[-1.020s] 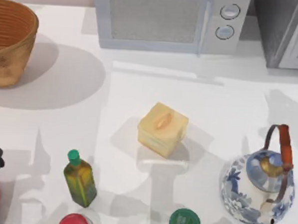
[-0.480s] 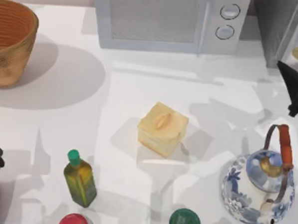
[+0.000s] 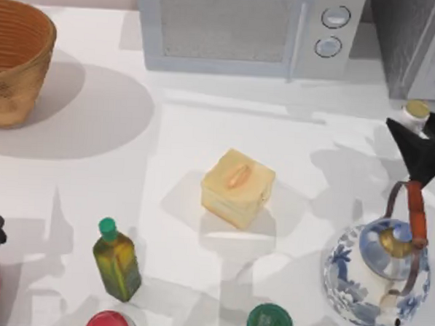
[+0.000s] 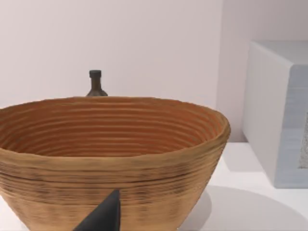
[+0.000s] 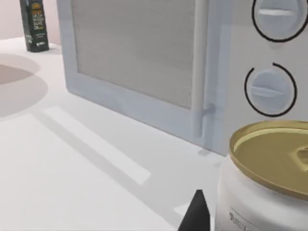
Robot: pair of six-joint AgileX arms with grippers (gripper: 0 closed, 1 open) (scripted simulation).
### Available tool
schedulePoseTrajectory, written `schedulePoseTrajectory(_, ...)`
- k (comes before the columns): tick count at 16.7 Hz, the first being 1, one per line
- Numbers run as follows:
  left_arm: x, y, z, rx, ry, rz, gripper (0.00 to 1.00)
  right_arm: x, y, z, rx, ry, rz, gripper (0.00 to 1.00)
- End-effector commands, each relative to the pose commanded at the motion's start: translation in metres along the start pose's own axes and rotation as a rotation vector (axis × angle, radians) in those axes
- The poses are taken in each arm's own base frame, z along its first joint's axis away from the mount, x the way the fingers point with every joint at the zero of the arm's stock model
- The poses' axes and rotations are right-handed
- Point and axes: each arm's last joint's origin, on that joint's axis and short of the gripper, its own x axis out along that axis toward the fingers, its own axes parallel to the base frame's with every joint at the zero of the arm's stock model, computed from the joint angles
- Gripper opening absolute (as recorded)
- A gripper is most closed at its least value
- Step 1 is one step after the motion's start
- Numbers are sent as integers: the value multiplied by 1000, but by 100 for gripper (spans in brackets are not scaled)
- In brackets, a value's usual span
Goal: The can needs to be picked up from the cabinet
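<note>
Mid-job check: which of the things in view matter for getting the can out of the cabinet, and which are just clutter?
Job items:
can, at the right claw
cabinet, top view's far right corner

Just lying about:
microwave
basket
yellow box
teapot
green-capped bottle
green-capped container
red-capped container

We see white table (image 3: 205,126) under soft shadows, pale pink wall (image 4: 110,43) behind it, white microwave (image 3: 246,29) along back edge, up-left of right claw (image 3: 423,141).
</note>
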Motion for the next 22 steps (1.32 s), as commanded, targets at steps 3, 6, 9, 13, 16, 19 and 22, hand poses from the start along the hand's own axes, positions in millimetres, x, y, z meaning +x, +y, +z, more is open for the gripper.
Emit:
schedulePoseTrajectory(3, 0, 0, 0, 0, 0, 0, 100, 0, 0, 0, 0, 0, 0, 0)
schedulePoseTrajectory(6, 0, 0, 0, 0, 0, 0, 100, 5, 1, -2, 9, 4, -1, 0)
schedulePoseTrajectory(9, 0, 0, 0, 0, 0, 0, 100, 21, 0, -6, 1, 0, -1, 0)
schedulePoseTrajectory(13, 0, 0, 0, 0, 0, 0, 100, 24, 0, -6, 0, 0, 0, 0)
schedulePoseTrajectory(16, 0, 0, 0, 0, 0, 0, 100, 24, 0, -6, 0, 0, 0, 23)
schedulePoseTrajectory(19, 0, 0, 0, 0, 0, 0, 100, 24, 0, -6, 0, 0, 0, 45)
schedulePoseTrajectory(22, 0, 0, 0, 0, 0, 0, 100, 24, 0, -6, 0, 0, 0, 68)
